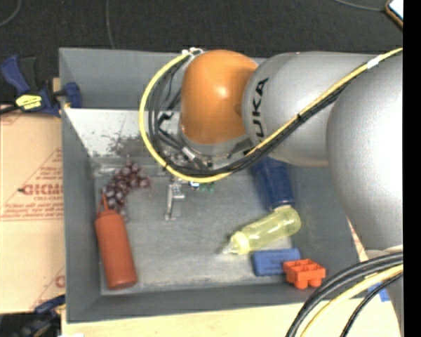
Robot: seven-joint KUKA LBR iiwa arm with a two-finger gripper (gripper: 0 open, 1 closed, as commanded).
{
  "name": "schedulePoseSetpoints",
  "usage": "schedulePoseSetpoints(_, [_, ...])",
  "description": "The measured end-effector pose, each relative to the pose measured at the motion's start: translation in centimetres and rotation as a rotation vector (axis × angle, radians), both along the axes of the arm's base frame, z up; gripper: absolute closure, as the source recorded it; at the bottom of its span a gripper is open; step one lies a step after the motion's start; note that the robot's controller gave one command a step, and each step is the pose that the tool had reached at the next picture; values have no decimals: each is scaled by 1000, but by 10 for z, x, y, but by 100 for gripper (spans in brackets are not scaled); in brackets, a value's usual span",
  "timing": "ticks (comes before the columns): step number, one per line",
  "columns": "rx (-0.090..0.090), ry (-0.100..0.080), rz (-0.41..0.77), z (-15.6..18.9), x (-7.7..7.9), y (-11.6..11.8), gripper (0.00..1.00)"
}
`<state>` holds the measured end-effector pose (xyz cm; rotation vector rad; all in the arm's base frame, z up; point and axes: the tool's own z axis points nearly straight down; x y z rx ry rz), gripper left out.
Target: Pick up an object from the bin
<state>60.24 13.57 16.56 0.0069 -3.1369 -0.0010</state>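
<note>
My gripper (pixel 172 203) hangs below the orange wrist cover, low over the bare bin floor left of the middle. Nothing shows in its grasp. A bunch of dark purple grapes (pixel 123 184) lies just to its left, near the bin's left wall. A red squeeze bottle (pixel 115 248) lies lengthwise below the grapes, in the front left corner. A pale yellow translucent bottle (pixel 268 230) lies tilted to the gripper's lower right.
A blue block (pixel 274 262) and an orange toy brick (pixel 303 272) rest near the front right wall. A dark blue object (pixel 274 184) lies partly under the arm at the right. The arm covers the back right of the bin.
</note>
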Motion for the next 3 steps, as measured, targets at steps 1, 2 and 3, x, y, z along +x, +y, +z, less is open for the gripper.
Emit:
schedulePoseSetpoints(1, [1,-8,-5,5,2,-1,0])
schedulePoseSetpoints(2, [3,-15,210,-94,56,62,0])
schedulePoseSetpoints(3, [3,-17,155,-15,40,56,0])
